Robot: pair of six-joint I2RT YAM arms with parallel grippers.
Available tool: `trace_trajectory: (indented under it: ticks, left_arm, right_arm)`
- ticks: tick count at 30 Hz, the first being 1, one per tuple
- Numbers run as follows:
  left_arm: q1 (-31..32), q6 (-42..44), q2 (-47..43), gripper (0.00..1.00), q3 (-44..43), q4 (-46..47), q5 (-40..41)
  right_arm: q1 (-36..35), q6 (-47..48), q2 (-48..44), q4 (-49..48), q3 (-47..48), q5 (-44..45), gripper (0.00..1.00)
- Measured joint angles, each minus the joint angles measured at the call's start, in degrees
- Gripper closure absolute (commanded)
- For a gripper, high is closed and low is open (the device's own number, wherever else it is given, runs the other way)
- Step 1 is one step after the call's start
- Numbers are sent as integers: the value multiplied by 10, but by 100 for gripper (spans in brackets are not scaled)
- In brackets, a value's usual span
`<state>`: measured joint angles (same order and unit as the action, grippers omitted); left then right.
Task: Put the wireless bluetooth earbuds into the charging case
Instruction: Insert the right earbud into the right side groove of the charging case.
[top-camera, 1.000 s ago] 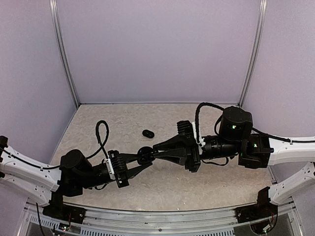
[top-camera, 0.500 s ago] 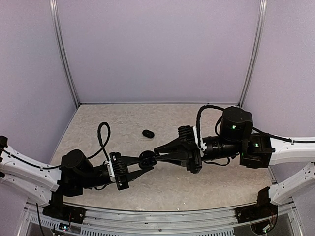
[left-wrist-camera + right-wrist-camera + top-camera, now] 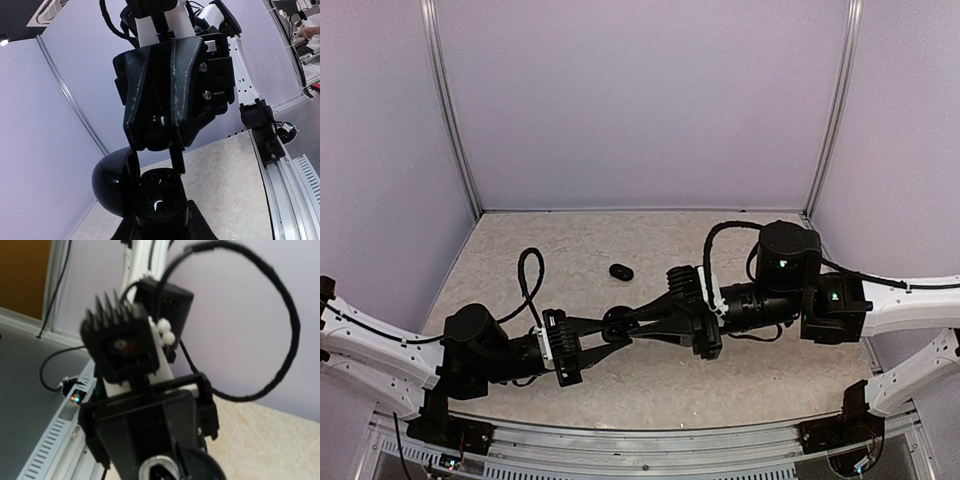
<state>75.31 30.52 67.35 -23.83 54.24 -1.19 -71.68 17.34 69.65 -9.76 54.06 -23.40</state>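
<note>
While the arms meet above the tabletop, step: loading the charging case, I'd judge.
Left gripper: jaws clamped on it; glossy domed lid hinged open.
Right gripper: slim tips at the socket; grip unclear.
Next: straight, gentle push.
Earbud: small black lump, loose toward far edge.

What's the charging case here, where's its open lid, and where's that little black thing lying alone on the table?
charging case (image 3: 159, 201), left wrist view, on its open base.
lid (image 3: 111, 181), left wrist view, on its glossy dome.
little black thing (image 3: 621, 271), top external view, on its middle.
</note>
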Motion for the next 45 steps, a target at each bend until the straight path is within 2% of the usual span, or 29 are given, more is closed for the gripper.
trace_trajectory:
  ticks: [20,45]
  left_arm:
    - [0,0,1,89,0,22,50]
    - [0,-3,28,89,4,57,137]
  right_arm:
    - [-13,-43,10,-45,1,115,95]
    - [-14,-107,47,-97,-1,177,98]
